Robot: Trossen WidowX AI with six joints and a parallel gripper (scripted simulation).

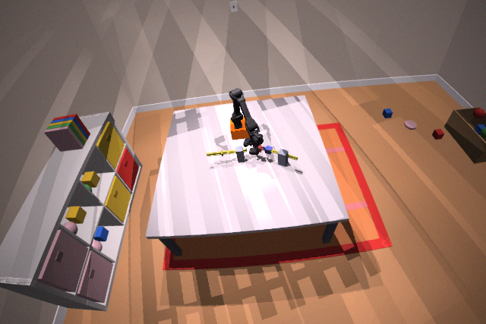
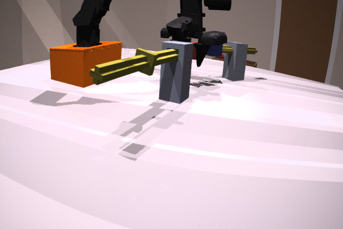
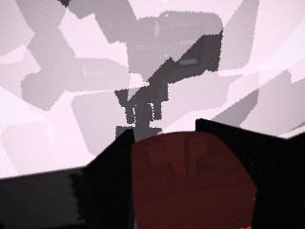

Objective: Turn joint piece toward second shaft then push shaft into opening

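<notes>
The red hinged joint piece is between the fingers of my gripper, which is shut on it. The blue part sits beside it, at the end of the fixed yellow shaft, which passes through the right grey block. The second yellow shaft passes through the left grey block; its collar stands outside, clear of the block. The joint's opening and the second shaft's inner end are hidden by the gripper and block.
The arm's orange base stands behind the shafts on the white table. The two grey blocks flank the gripper closely. A shelf unit stands on the floor left of the table.
</notes>
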